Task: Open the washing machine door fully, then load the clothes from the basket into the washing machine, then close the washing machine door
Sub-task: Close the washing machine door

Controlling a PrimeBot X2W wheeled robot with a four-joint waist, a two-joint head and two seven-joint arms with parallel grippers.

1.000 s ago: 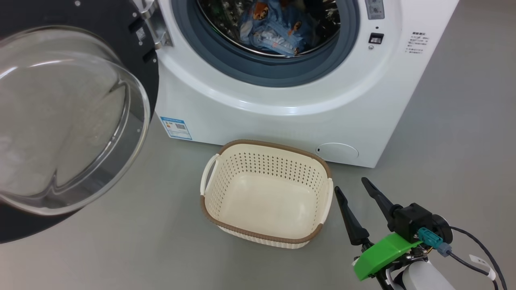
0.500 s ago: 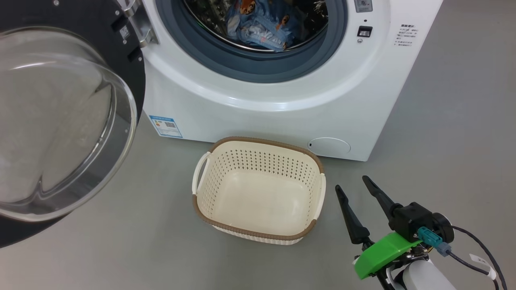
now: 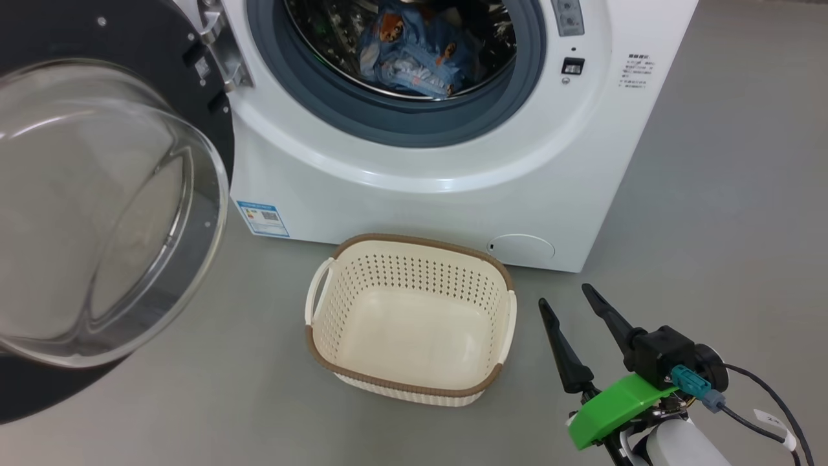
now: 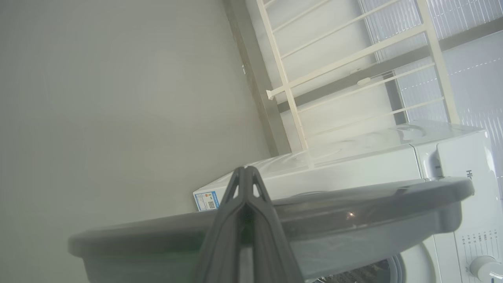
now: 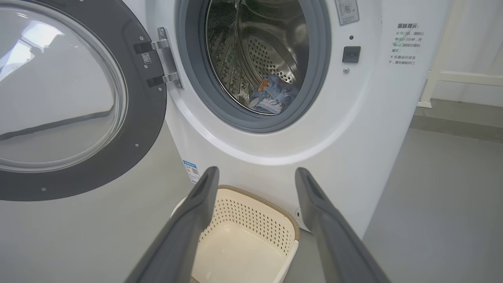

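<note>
At five o'clock the right gripper point(image 3: 564, 294), spread wide, holds nothing beside the empty cream-white perforated plastic basket point(image 3: 401, 387). The left gripper point(image 4: 245, 169) is closed on nothing near the round black-ringed glass door point(image 3: 39, 388) — wide open at nine. Light blue printed clothes point(image 3: 407, 55) lie inside the white washing machine point(image 3: 420, 207) at twelve — only closing remains, I judge.

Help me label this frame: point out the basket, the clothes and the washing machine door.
basket point(image 3: 414, 275): head view, far perforated wall.
clothes point(image 3: 411, 55): head view, blue printed fabric.
washing machine door point(image 5: 145, 118): right wrist view, black ring.
</note>
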